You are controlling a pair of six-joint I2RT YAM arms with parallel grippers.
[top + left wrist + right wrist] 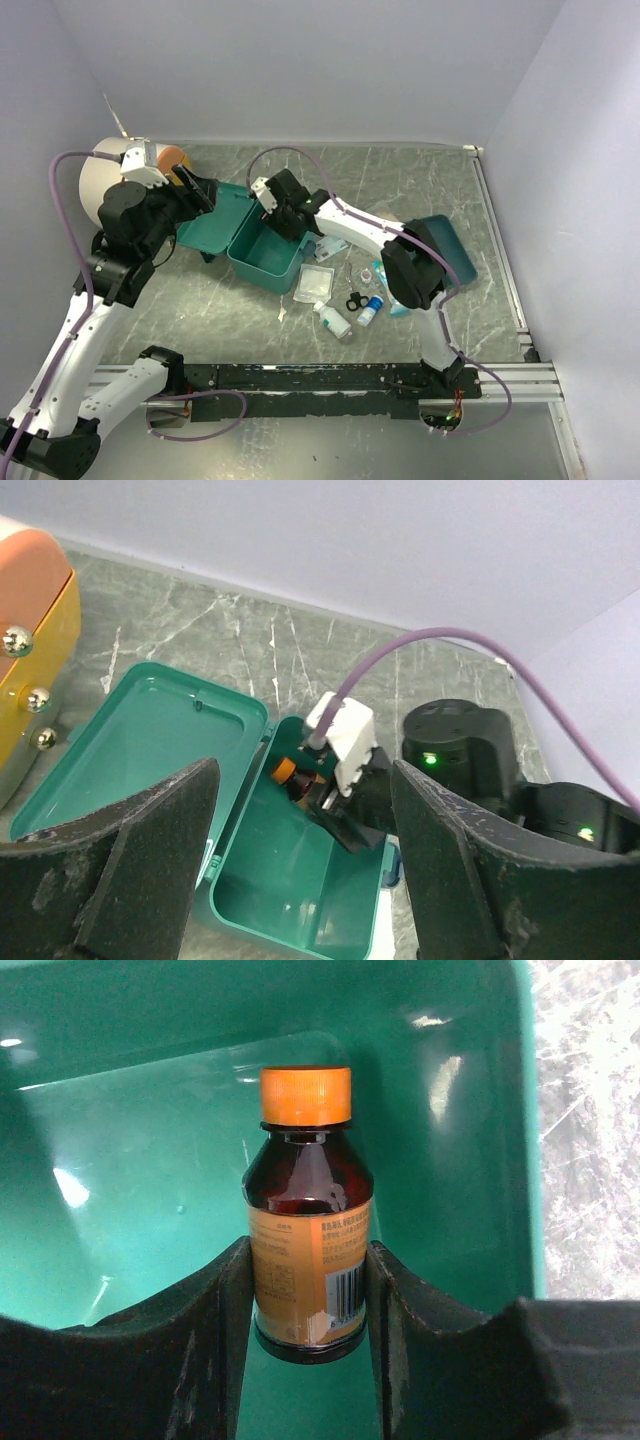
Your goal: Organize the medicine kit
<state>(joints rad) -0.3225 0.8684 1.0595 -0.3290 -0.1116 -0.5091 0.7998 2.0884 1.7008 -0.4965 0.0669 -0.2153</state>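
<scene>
Left of table centre, roughly 9 o'clock in the top view: one medicine kit (pixel 262 264), a teal box, with its lid (pixel 213 226) swung open toward 10 o'clock.

Kit contents seen: one amber bottle (pixel 305 1210) with an orange cap and a barcode label.

Right gripper (pixel 308 1290) reaches into the box and is clamped on that bottle, one finger on each side of the label (can't tell whether the bottle's base touches the box floor).

Left gripper (pixel 300 880) hangs above the kit on the lid side, jaws spread wide, gripping nothing.

Other counts:
- One cream cylinder (pixel 105 185) with an orange face, at 10 o'clock, just beyond the lid.
- One darker teal tray (pixel 447 240) at 3 o'clock, well apart from the kit.
- Two small bottles loose around 5 o'clock from the kit: a white bottle (pixel 335 321) lying down and a blue-capped bottle (pixel 370 310).
- One flat white packet (pixel 313 284) just beside the kit's near corner.
- One clear sachet (pixel 326 249) at the kit's 3 o'clock side.
- One small black item (pixel 355 300) between the bottles, too small to identify.
</scene>
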